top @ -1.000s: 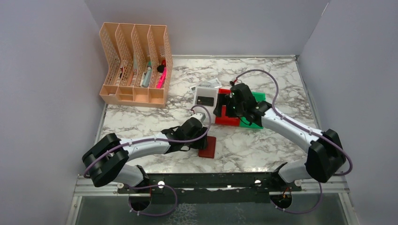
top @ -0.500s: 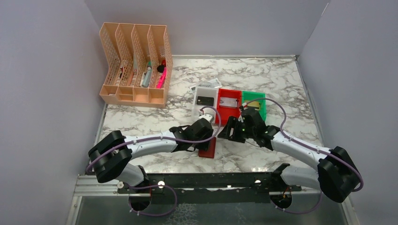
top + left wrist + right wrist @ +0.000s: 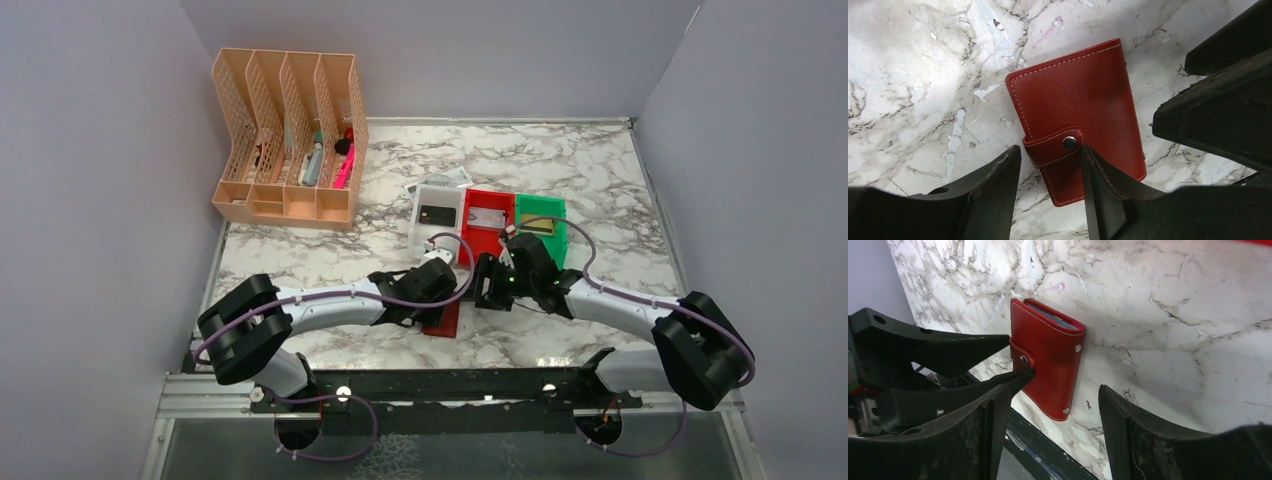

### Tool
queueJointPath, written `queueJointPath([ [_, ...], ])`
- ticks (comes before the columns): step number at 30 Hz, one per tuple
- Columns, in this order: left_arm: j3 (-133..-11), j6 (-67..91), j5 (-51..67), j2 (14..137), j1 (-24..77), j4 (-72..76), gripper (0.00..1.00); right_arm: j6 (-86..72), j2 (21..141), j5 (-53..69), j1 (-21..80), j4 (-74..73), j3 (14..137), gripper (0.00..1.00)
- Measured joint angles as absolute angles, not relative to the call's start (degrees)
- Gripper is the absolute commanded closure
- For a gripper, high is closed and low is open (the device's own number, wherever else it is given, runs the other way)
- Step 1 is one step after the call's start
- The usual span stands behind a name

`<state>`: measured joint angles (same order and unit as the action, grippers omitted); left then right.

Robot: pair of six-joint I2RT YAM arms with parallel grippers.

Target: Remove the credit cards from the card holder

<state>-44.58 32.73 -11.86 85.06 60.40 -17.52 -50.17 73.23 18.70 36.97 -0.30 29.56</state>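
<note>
**Both grippers open at the closed card holder**

The flat, dark red stitched card holder (image 3: 443,317) lies shut on the white marble table (image 3: 600,180), its snap tab (image 3: 1055,147) fastened across the front. At its open edge my right wrist camera shows a thin grey line of sleeves or cards; I cannot tell which.

My left gripper (image 3: 1049,150) sits low over the card holder with its jaws apart, one finger on each side of the snap tab. I cannot tell whether either finger touches the leather.

My right gripper (image 3: 1053,390) hangs just to the right of the card holder, jaws spread wide and holding nothing.

Beyond the card holder stand a white bin (image 3: 420,228), a red bin (image 3: 470,240) and a green bin (image 3: 560,215) in a row. A dark card (image 3: 435,213) lies in the white one and a pale card (image 3: 487,217) in the red. Far beyond the card holder, to its left, is a peach mesh file organiser (image 3: 290,140).
</note>
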Motion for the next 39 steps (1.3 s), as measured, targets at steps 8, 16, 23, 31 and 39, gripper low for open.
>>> queueJointPath([
  [8, -44.8, 32.9, -12.2, 85.8, 60.9, -17.0, 0.66, -51.5, 76.9, 22.2, 37.0, 4.1, 27.9, 0.30],
  [16, -46.0, 32.9, -12.9, 86.8, 60.9, -16.9, 0.85, -51.5, 79.4, 24.1, 37.2, 5.3, 27.9, 0.30],
  [23, -46.2, 32.9, -13.0, 87.0, 60.9, -17.0, 0.93, -51.9, 80.9, 24.9, 37.6, 7.9, 27.9, 0.35],
  [31, -46.2, 32.7, -13.0, 87.0, 60.9, -17.0, 0.73, -52.5, 84.5, 24.8, 39.6, 9.7, 29.0, 0.52],
  [39, -46.2, 31.1, -13.2, 86.5, 60.9, -17.6, 0.50, -53.0, 85.2, 20.3, 40.6, 9.6, 29.0, 0.73],
])
